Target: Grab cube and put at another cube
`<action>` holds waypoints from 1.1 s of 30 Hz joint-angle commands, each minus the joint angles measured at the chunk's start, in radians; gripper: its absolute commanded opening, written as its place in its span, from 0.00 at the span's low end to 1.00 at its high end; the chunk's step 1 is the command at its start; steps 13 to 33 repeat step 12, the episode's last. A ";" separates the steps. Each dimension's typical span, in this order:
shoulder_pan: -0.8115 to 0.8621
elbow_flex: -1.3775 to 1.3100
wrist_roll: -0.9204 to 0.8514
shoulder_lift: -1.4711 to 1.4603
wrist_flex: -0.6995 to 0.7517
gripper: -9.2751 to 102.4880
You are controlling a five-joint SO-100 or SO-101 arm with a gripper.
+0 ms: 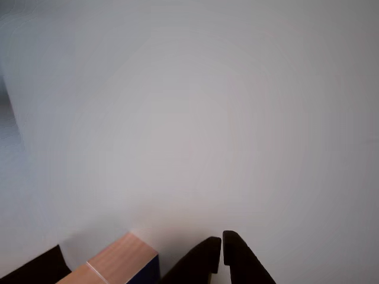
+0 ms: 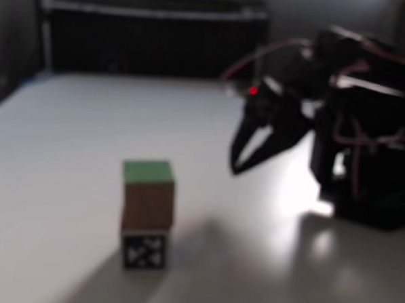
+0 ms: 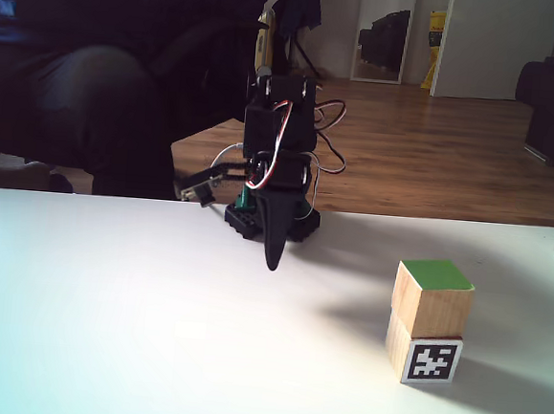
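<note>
Stacked pair nearest the lens in both fixed views: the cube (image 3: pixel 432 298), green face up, seated squarely on another cube (image 3: pixel 423 354). Lower block's near face carries a black-and-white square marker pattern, no readable letters. Upper side face plain wood. Stack sits well apart from the arm, on the white worktop (image 3: pixel 133 330).

Hand (image 3: pixel 274 260) hanging tip-down near the arm's base, above the worktop, holding nothing. Fingers fully shut; the space that shows between them in a fixed view (image 2: pixel 237 165) is only their curved shape.

Other view also catches a wooden corner with a thin white line and a dark blue side at the bottom edge (image 1: pixel 121 260); which block, cannot tell.

Judged: placement looks done, arm parked clear so as not to nudge the stack. No brand or writing legible anywhere.
</note>
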 commanded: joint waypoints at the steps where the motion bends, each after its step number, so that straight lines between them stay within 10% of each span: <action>1: 0.003 -0.005 0.002 0.005 0.006 0.08; 33: 0.000 -0.005 -0.002 0.005 0.006 0.08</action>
